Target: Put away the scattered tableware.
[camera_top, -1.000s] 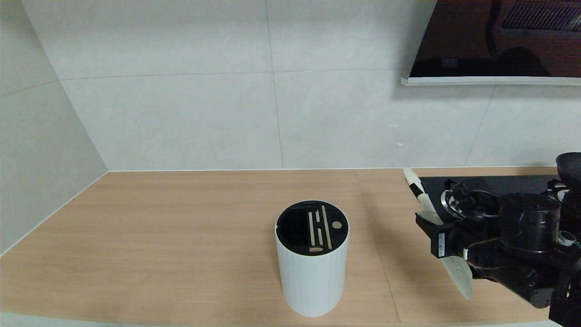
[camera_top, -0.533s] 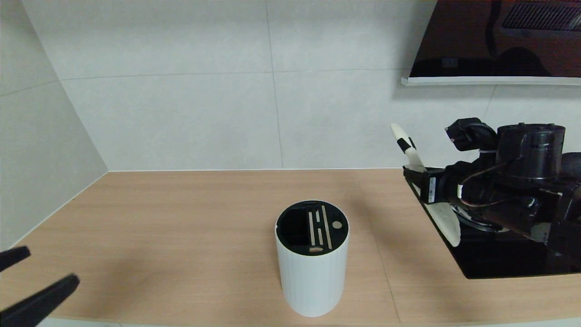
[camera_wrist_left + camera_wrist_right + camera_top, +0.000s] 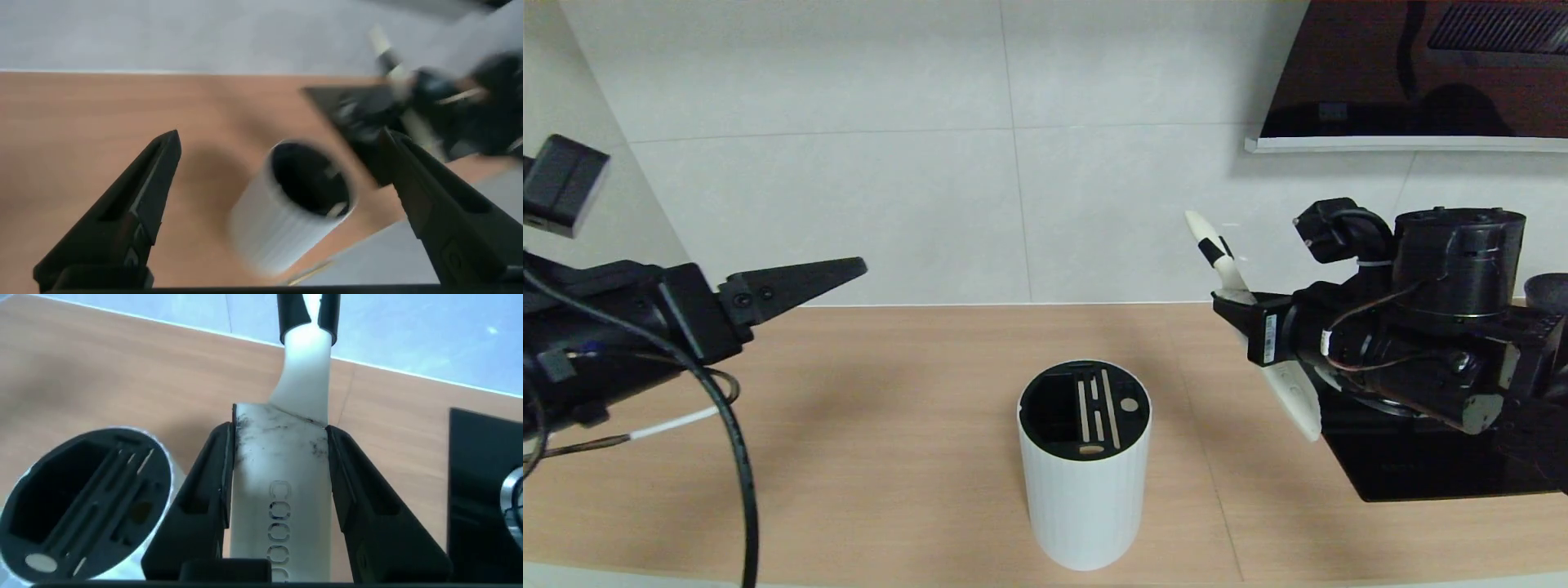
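- The white holder (image 3: 1085,490) stood unmoved, bottom centre, on the counter (image 3: 866,425);
- your left gripper (image 3: 279,135) rose from lower left to mid-left, jaws wide apart, empty;
- your right gripper (image 3: 1258,331), clamped on the knife (image 3: 1290,392), edged leftward at mid-right, toward the holder; passing the knife to your left gripper looked next.

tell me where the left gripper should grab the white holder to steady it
Probably the ribbed side wall of the white holder, about mid-height, coming in level from the robot's left. It stands upright, and its slotted top must stay free for the knife held in the right gripper on the other side. The left gripper is open and sits on that left side.
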Motion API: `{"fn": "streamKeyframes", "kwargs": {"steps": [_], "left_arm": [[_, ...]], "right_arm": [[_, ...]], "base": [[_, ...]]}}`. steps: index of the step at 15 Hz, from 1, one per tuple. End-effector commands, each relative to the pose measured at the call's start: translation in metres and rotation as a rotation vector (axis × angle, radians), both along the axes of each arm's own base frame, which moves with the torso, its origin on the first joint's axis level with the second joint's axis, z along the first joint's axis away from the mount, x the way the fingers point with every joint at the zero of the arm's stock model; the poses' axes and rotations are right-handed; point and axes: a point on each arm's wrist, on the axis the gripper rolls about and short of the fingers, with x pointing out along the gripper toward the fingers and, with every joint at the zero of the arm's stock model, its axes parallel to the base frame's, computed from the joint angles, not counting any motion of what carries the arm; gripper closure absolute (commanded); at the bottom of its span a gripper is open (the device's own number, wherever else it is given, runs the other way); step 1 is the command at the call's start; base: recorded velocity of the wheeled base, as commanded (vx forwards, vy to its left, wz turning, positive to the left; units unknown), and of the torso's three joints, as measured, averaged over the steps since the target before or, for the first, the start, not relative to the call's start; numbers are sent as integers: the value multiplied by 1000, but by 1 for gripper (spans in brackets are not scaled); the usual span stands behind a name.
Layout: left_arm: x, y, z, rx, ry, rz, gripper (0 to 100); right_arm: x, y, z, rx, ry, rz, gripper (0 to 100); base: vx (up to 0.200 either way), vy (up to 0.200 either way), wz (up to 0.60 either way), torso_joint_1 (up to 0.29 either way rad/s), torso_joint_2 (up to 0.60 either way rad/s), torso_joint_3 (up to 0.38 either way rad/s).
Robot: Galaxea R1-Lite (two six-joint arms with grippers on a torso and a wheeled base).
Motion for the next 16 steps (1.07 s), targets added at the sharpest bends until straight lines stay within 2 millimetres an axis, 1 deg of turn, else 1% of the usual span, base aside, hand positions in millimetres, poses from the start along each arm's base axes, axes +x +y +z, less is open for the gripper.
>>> {"fn": "streamKeyframes", "kwargs": {"steps": [1,2,5,7,9,10,13,14,15,16], "left_arm": [[21,-20,-18,-24,92,-61,0],[20,-28,-17,-77,124,-92,0],[17,-41,-15,-165,159,-141,0],[18,-50,-14,-227,181,-173,0],[20,-57,-15,-292,218,-194,0],[22,-62,-14,-355,235,-209,0],[23,-67,-8,-466,235,-240,0],[22,-68,-8,-476,237,-246,0],[22,-76,-11,-466,251,-265,0],[22,-81,-14,-463,260,-266,0]], "right_arm": [[-7,6,-2,-3,8,32,100],[-21,21,-3,-3,10,98,100],[-34,37,-1,54,30,151,100],[-41,45,1,75,29,181,100],[-49,54,3,107,22,218,100],[-55,61,6,141,32,242,100],[-60,68,7,159,42,268,100],[-60,68,7,159,42,270,100],[-63,71,7,163,43,283,100],[-65,73,7,170,49,291,100]], "base": [[0,0,0,0,0,0],[0,0,0,0,0,0],[0,0,0,0,0,0],[0,0,0,0,0,0],[0,0,0,0,0,0],[0,0,0,0,0,0],[0,0,0,0,0,0],[0,0,0,0,0,0],[0,0,0,0,0,0],[0,0,0,0,0,0]]}}
